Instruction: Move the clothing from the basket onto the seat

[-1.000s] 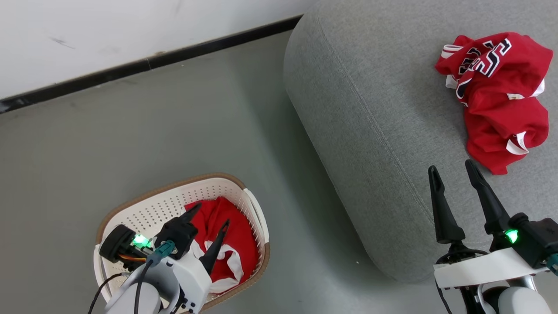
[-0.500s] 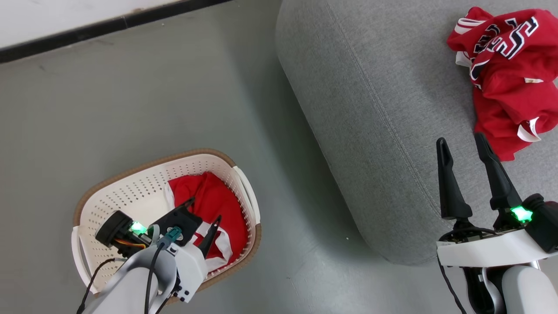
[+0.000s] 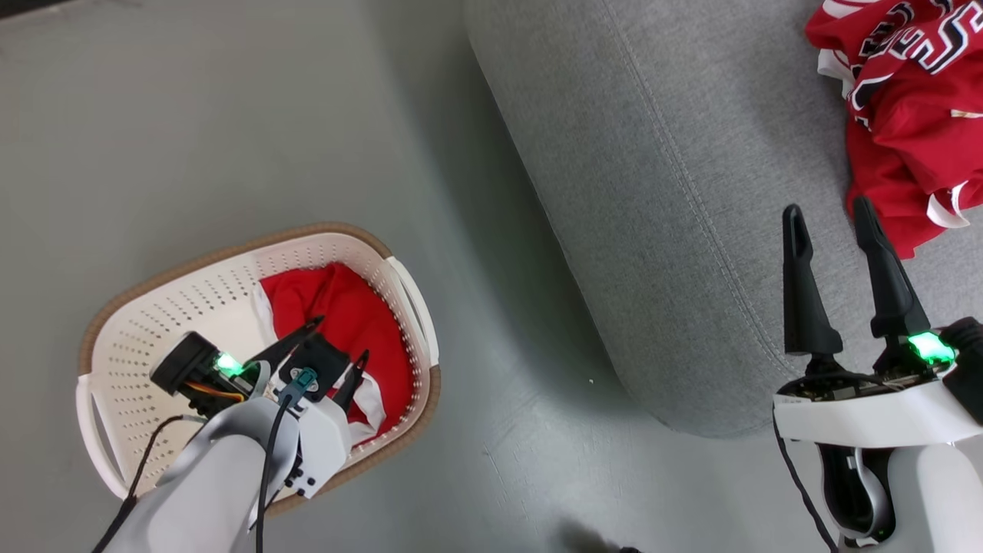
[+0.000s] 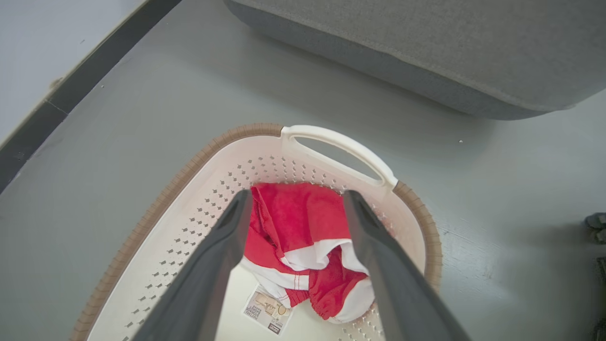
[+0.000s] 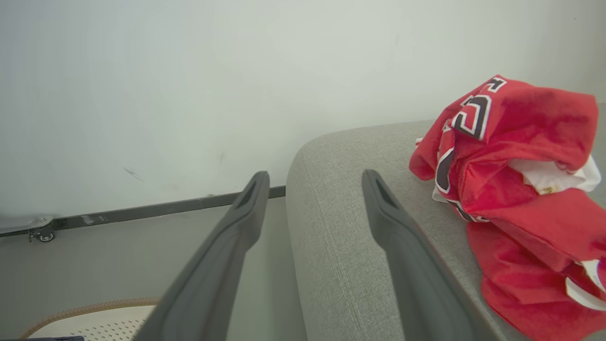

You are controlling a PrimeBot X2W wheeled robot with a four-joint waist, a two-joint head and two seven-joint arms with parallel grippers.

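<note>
The cream basket (image 3: 230, 244) with a brown rim stands on the floor at the lower left. Red clothing (image 3: 349, 311) with white trim lies in its right half. My left gripper (image 3: 342, 338) hangs open just above that garment, fingers pointing down into the basket. In the left wrist view the open left gripper (image 4: 298, 194) frames the clothing (image 4: 296, 222), with a paper label (image 4: 267, 310) beside it. The grey seat (image 3: 653, 153) fills the upper right and carries lettered red clothing (image 3: 906, 115). My right gripper (image 3: 826, 207) stands open and empty over the seat's front, just left of that pile (image 5: 521, 142).
Bare grey floor (image 3: 491, 346) lies between basket and seat. A white wall with a dark baseboard (image 5: 142, 210) runs behind, with a small caster (image 5: 45, 234) at its foot. The basket's handle (image 4: 336, 144) faces the seat (image 4: 426, 47).
The head camera has tilted down, so basket and seat have slid up the picture. My left gripper has sunk lower into the basket toward the red garment. Both grippers stay open.
</note>
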